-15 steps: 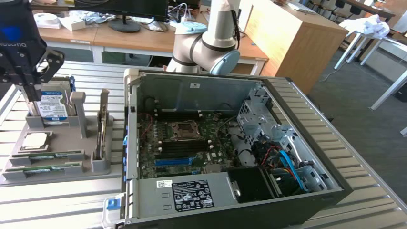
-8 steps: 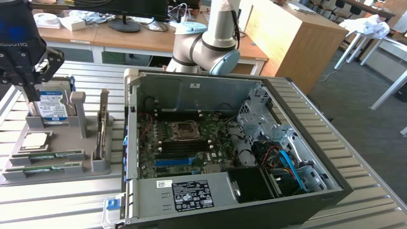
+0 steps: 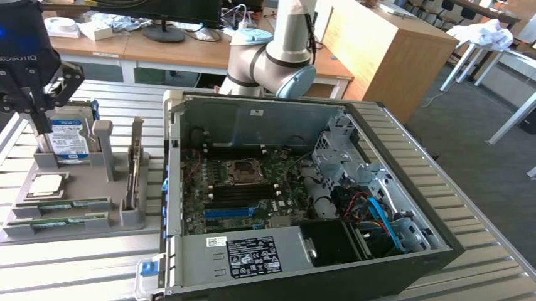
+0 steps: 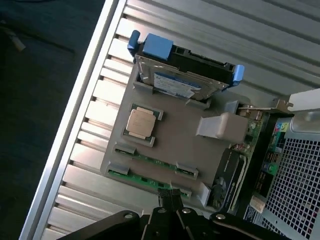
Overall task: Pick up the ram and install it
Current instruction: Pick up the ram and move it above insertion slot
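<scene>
Evidently approaching; the tool [image 4: 170, 196], pressed together and empty, hovers over the ram [image 4: 142, 180] in its tray [image 4: 190, 112]. Grasping would probably need it spread, straddling the stick.

The ram [image 3: 63, 204], a thin green stick (one of two side by side), rests in gray holder [image 4: 182, 137].

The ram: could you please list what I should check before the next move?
1. Ram seated in holder: ok, two sticks lie in its grooves.
2. End effector empty: ok, it holds nothing.
3. End effector open for a grasp: not ok, it is shut.
4. End effector lined up over a stick: cannot tell.
5. Case open, motherboard exposed: ok.
6. Blue slot free: cannot tell.
</scene>
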Robot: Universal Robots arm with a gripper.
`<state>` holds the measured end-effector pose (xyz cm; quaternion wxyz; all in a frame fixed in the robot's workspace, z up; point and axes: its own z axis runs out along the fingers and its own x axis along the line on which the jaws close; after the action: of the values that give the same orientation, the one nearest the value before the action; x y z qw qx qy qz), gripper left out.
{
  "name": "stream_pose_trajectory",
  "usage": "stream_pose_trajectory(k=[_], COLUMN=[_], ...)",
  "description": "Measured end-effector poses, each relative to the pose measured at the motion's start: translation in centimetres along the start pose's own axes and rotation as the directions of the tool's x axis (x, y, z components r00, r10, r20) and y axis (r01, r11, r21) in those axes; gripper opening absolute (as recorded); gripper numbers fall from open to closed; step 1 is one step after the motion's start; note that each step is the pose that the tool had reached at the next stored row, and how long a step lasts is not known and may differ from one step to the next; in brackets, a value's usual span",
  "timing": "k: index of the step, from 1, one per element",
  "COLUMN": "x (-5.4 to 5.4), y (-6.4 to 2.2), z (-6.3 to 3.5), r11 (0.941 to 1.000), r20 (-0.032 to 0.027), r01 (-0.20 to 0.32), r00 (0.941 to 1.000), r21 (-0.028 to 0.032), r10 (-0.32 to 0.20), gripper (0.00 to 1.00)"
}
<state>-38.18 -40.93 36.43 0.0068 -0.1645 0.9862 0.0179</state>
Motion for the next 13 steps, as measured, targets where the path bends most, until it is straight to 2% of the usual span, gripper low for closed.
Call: stream_pose_trajectory(k=[6, 10, 13], x=[0.0, 0.0, 0.0], y=[0.0, 0.0, 0.0], z=[0.0, 0.0, 0.0], r11=[0.9957, 0.9887, 0.9808], r20=[-0.0043, -0.0072, -0.0094], r01=[0.092, 0.15, 0.195], r00=[0.9957, 0.9887, 0.9807], r21=[-0.001, -0.0014, -0.0019], r10=[-0.092, -0.15, -0.195], gripper=[0.1, 0.1, 0.1])
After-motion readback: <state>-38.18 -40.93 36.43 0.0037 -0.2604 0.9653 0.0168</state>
